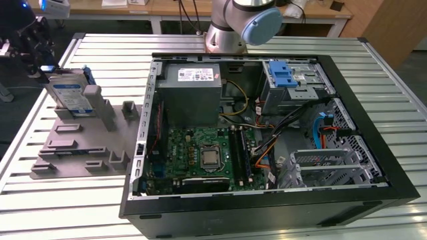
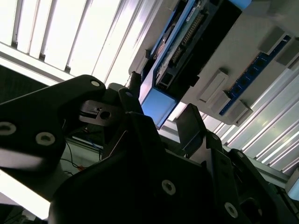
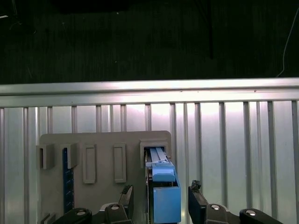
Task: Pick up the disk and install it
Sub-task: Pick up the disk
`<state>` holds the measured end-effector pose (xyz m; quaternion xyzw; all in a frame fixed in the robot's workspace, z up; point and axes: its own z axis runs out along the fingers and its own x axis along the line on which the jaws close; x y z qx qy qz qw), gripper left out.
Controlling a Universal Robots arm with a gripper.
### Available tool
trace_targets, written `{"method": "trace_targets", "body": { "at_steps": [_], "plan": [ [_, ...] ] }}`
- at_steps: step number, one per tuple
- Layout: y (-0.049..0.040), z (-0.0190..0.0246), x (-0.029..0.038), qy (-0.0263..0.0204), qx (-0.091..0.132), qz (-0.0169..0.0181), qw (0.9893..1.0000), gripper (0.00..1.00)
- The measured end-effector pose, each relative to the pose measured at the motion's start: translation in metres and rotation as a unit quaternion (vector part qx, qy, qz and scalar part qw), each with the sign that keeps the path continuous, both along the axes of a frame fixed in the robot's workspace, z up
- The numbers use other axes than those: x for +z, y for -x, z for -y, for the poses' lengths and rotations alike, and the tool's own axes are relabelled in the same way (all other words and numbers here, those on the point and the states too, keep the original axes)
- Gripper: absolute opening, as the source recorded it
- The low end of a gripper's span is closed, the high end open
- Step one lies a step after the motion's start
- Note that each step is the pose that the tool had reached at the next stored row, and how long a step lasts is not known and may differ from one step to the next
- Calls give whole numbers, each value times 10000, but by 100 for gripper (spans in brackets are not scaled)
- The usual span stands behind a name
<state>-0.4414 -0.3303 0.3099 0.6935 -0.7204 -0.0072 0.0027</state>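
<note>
Hovering over the disk upright in its holder.
Pointing down, straddling it with open end effector, touching neither side.

This is a robotics lab or test workshop. A worktop of ribbed aluminium slats carries an opened desktop computer case lying on its side, with the motherboard and wiring bare. At twelve o'clock in the exterior view, the robot arm's base stands at the worktop's edge. At nine o'clock a grey slotted fixture plate holds the disk upright. Wooden benches stand behind.
</note>
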Motion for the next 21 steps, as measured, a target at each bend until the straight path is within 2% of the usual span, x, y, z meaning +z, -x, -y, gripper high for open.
{"method": "trace_targets", "body": {
  "at_steps": [13, 21],
  "plan": [
    [0, 0, -20, 0, 0, -2, 10000, 58],
    [0, 0, -102, 1, 0, -44, 10000, 58]
  ]
}}
